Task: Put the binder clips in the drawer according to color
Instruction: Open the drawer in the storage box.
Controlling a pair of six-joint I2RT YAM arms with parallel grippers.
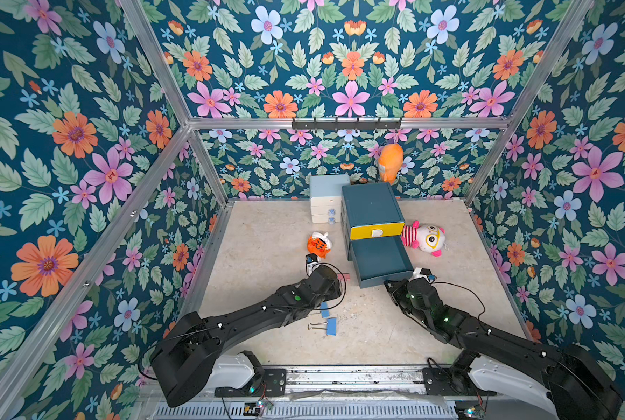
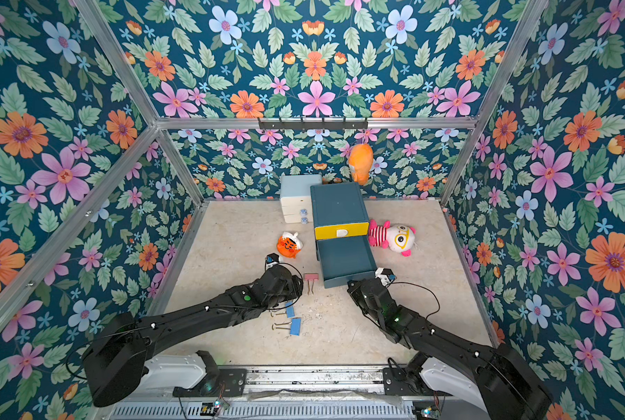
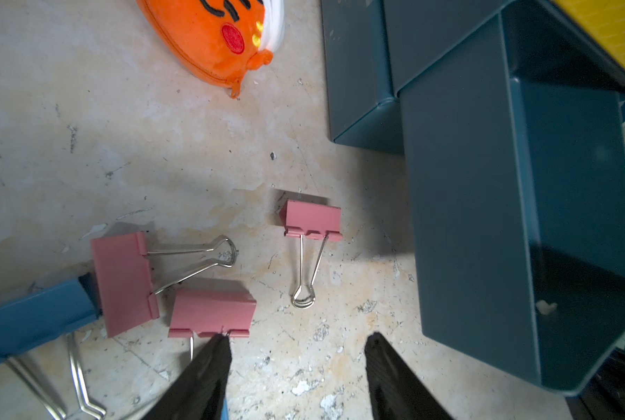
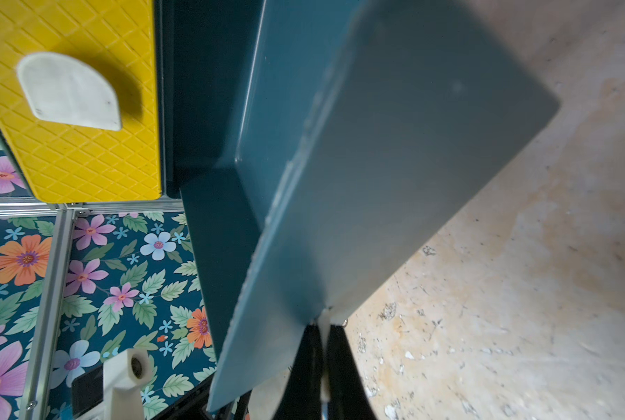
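Both top views: the cabinet [image 1: 371, 209] stands at the table's [image 1: 267, 247] far edge, its drawer [image 1: 380, 262] pulled out lengthwise toward the near edge. Two blue clips [image 2: 295, 326] lie nearer that edge, handles toward the left edge; one pink clip [image 2: 310, 277] points its handles nearward.

Left wrist: three pink clips [image 3: 213, 312], one blue; my left gripper [image 3: 296, 360] gapes wide, empty.

Right wrist: my right gripper [image 4: 325, 327] pinches the drawer's pull [image 4: 326, 315].

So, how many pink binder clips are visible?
3 pink clips: one nearest the open drawer, one by the left pincer, one beside a blue clip. Others may be hidden.
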